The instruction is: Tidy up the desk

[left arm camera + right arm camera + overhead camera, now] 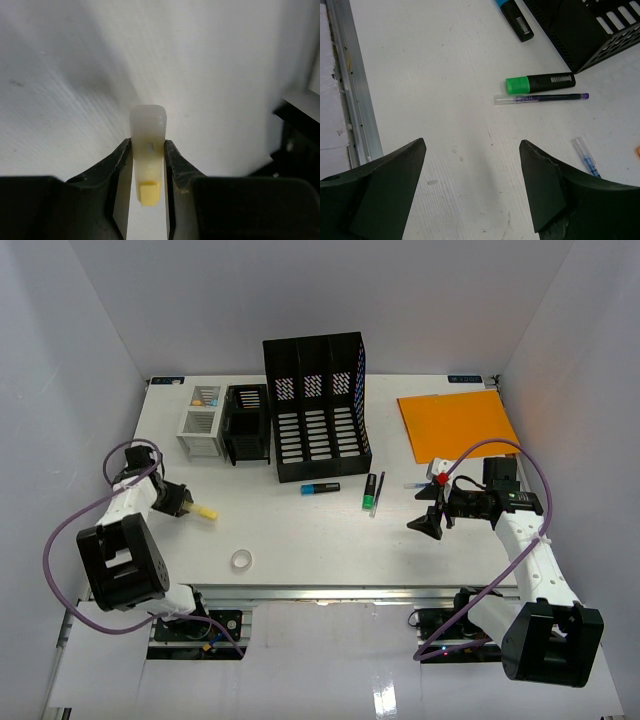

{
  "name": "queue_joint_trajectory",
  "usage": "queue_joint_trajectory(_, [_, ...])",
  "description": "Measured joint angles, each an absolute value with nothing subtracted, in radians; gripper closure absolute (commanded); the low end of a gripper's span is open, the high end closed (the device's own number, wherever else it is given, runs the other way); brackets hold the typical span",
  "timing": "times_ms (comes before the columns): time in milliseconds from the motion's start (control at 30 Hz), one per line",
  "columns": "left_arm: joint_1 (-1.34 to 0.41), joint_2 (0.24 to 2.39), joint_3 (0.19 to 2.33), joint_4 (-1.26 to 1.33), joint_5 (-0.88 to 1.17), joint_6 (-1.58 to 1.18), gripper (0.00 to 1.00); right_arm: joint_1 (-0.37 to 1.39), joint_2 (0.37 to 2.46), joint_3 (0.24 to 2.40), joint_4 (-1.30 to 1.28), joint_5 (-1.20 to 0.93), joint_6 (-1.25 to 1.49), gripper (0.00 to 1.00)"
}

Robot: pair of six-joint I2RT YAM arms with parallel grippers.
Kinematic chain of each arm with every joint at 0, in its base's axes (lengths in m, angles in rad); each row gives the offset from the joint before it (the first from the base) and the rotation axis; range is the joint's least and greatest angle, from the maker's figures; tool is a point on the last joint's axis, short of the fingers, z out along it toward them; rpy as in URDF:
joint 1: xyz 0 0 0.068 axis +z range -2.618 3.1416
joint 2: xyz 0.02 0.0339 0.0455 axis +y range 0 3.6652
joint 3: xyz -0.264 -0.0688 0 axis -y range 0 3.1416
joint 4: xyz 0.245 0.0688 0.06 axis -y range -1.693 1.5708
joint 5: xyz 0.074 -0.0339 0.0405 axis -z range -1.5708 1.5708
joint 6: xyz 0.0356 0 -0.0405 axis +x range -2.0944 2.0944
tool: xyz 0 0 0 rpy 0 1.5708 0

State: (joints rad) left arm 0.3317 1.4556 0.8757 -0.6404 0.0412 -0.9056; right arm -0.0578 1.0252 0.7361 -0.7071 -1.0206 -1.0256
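The desk [330, 540] is a white tabletop with a metal rail [351, 95] along its front. My left gripper [190, 507] is at the left side, shut on a short pale yellow marker [206, 512] that sticks out past the fingertips. In the left wrist view the marker [148, 150] is clamped between both fingers [120, 165] above the white surface. My right gripper [430, 521] is open and empty at the right. In its wrist view the right gripper [472, 145] hovers over bare desk [445, 75], short of the pens.
A black three-slot file holder [315, 410], a black mesh box [247, 425] and a white box [203, 422] stand at the back. An orange folder [458, 425] lies back right. A blue highlighter [320, 488], green highlighter [540, 82], purple pen [540, 98], clear pen [585, 157] and tape ring [242, 560] lie loose.
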Motion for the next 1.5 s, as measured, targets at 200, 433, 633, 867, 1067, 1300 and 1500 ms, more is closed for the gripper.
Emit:
queue_joint_trajectory(200, [0.29, 1.293, 0.971, -0.463, 0.129, -0.752, 1.0, -0.059, 1.03, 0.736, -0.707, -1.024, -1.026, 0.18])
queue_joint_trajectory(433, [0.095, 1.301, 1.05, 0.085, 0.192, -0.503, 1.0, -0.059, 1.037, 0.736, -0.708, -1.027, -1.029, 0.18])
queue_joint_trajectory(633, [0.039, 1.541, 1.139, 0.483, 0.23, -0.31, 1.0, -0.059, 1.04, 0.736, -0.709, -1.028, -1.03, 0.18])
queue_joint_trajectory(867, [0.043, 1.811, 1.326, 0.577, 0.204, -0.13, 1.0, -0.059, 1.05, 0.736, -0.709, -1.028, -1.033, 0.18])
queue_joint_trajectory(1067, [0.046, 1.894, 1.375, 0.599, 0.165, -0.048, 1.0, -0.059, 1.064, 0.736, -0.709, -1.028, -1.033, 0.18])
queue_joint_trajectory(1300, [0.064, 1.937, 1.376, 0.609, 0.138, -0.021, 1.0, -0.059, 1.07, 0.736, -0.709, -1.028, -1.034, 0.18])
queue_joint_trajectory(1500, [0.091, 1.972, 1.38, 0.603, 0.131, 0.003, 0.99, -0.059, 1.075, 0.736, -0.709, -1.028, -1.034, 0.18])
